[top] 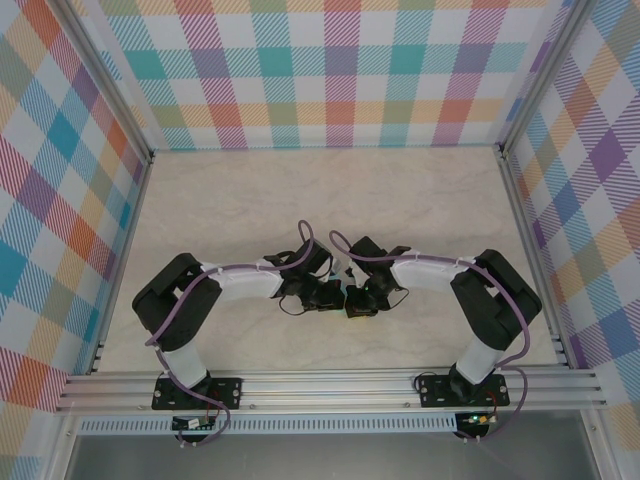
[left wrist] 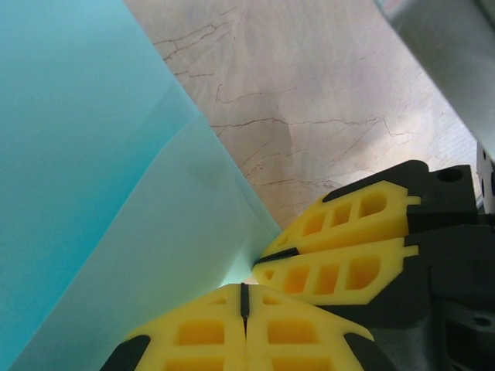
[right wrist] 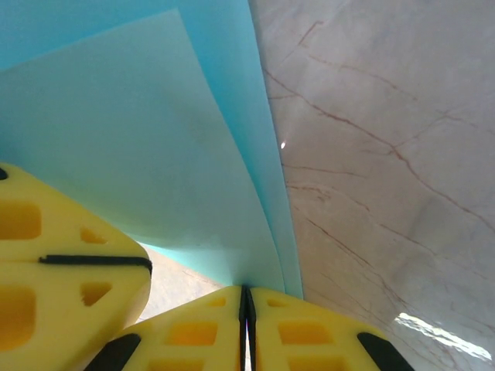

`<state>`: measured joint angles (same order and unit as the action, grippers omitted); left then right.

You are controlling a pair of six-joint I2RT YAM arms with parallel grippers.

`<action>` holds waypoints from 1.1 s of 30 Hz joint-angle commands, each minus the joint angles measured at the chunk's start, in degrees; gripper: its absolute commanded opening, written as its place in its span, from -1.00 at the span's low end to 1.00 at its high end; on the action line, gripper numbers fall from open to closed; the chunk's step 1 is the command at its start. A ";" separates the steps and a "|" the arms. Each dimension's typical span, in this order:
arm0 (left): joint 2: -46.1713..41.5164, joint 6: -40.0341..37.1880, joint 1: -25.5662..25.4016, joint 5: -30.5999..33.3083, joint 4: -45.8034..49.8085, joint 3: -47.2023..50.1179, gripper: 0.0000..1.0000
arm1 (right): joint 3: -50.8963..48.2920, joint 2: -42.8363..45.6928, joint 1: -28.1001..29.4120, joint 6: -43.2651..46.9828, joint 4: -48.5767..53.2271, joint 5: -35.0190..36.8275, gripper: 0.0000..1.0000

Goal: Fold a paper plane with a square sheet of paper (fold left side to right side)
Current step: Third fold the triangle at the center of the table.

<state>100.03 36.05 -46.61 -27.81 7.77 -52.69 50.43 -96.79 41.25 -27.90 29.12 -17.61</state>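
The square sheet of paper (left wrist: 93, 170) is thin teal paper, bent over into two layers (right wrist: 155, 154) that rise from the marble table. My right gripper (right wrist: 246, 297) is shut, and both layers run down into the seam between its yellow fingers. My left gripper (left wrist: 244, 297) is shut too, with the paper's lower edge meeting its tip. The two grippers sit almost tip to tip: the right one's fingers (left wrist: 340, 247) show in the left wrist view, and the left one's fingers (right wrist: 54, 263) in the right wrist view. From above, the left gripper (top: 333, 298) and right gripper (top: 355, 303) meet at the table's middle front.
The marble tabletop (top: 300, 200) stretches bare behind the arms. Checked walls (top: 320, 70) close it off at the back and both sides, and a metal rail (top: 330, 385) runs along the near edge.
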 commanded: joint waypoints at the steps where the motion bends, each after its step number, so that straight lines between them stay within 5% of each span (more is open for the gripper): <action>1: 0.63 -0.06 -0.59 -0.66 1.05 -0.25 -0.91 | -0.24 -2.37 0.23 -0.22 2.18 3.28 -0.77; 33: 2.56 -2.81 5.84 8.65 7.33 -0.49 -0.97 | 1.16 -4.17 0.67 0.51 4.78 3.89 -0.79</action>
<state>102.06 35.20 -42.89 -25.98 10.57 -52.75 52.62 -98.54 41.54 -27.86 30.68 -17.63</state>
